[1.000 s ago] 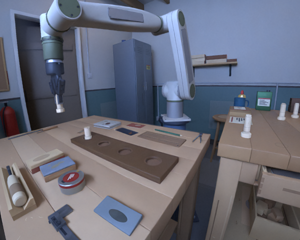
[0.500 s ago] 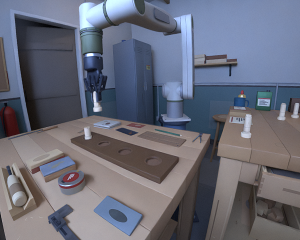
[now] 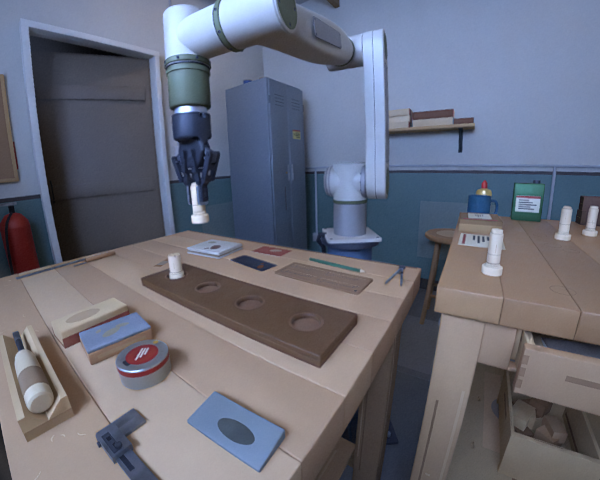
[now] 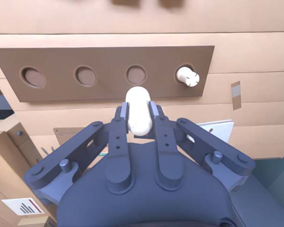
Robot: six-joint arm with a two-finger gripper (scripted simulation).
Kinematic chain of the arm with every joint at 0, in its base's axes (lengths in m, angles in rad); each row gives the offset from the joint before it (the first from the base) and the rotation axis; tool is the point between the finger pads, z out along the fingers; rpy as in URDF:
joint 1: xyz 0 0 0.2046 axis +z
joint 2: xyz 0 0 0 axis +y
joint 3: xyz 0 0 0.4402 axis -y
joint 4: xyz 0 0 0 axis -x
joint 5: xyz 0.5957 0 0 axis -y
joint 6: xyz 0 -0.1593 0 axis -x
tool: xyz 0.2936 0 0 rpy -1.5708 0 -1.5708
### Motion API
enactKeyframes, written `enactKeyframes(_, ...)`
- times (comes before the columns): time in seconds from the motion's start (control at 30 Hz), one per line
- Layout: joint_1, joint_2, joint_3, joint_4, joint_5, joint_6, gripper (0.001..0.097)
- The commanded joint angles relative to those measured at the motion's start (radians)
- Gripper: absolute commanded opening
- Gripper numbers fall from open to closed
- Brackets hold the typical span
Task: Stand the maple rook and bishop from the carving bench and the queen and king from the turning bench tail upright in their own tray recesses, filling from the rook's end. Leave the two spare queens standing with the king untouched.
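The upper part of the pale maple bishop (image 3: 198, 205) (image 4: 138, 111) is hidden between the fingers of my gripper (image 3: 197, 192) (image 4: 138, 110), which is closed on it and holds it upright, base down, high above the far end of the carving bench. The dark brown tray (image 3: 249, 309) (image 4: 105, 73) lies on the bench below. The rook (image 3: 175, 265) (image 4: 187, 76) stands in its end recess. The other three recesses are empty. On the turning bench to the right stand three pale pieces: one (image 3: 493, 252) near the front edge and two (image 3: 564, 223) (image 3: 591, 221) further back.
A wooden cradle with a bottle (image 3: 31, 380) sits at the bench's near left corner, beside two blocks (image 3: 104, 330), a round tin (image 3: 143, 363), a grey plate (image 3: 236, 431) and a square (image 3: 122, 448). Cards, a ruler board (image 3: 324, 277) and a pencil lie beyond the tray.
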Motion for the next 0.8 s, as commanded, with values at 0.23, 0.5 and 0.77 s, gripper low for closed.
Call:
enactKeyframes(0.23, 0.001, 0.006, -0.016, 0.001, 0.024, 0.000, 0.0080)
enactKeyframes(0.5, 0.001, 0.037, -0.064, 0.000, 0.102, 0.000, 0.0080)
enactKeyframes(0.77, 0.001, 0.075, -0.104, 0.001, 0.181, 0.000, 0.0080)
